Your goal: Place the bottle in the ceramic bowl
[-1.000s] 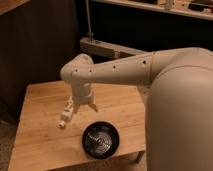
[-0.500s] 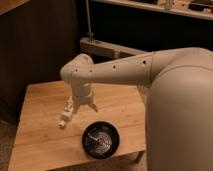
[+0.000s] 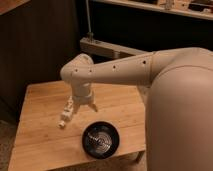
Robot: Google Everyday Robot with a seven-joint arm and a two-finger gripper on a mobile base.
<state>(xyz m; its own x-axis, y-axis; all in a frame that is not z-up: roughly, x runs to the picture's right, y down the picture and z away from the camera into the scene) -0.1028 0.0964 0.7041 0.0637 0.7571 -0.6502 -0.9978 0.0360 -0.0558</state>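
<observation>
Gripper (image 3: 82, 109) hovering, fingers spread, beside the bottle (image 3: 65, 115).
Bottle is lying at its 8 o'clock, ceramic bowl (image 3: 101, 139) at 5 o'clock; grasping seems next, needing a shift over the bottle.

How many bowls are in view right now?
1. The ceramic bowl sits near the table's front edge, right of the bottle; the gripper hangs just behind it. The arm hides the table's right side, so another may be hidden.

Light wooden bench (image 3: 45, 145), plank top.
Black ceramic bowl (image 3: 100, 139) stands on it near the front edge. Pincer (image 3: 83, 107) hangs over the middle of the top, bottle (image 3: 66, 113) tilted just beside it; whether the bottle touches the bench is unclear.
</observation>
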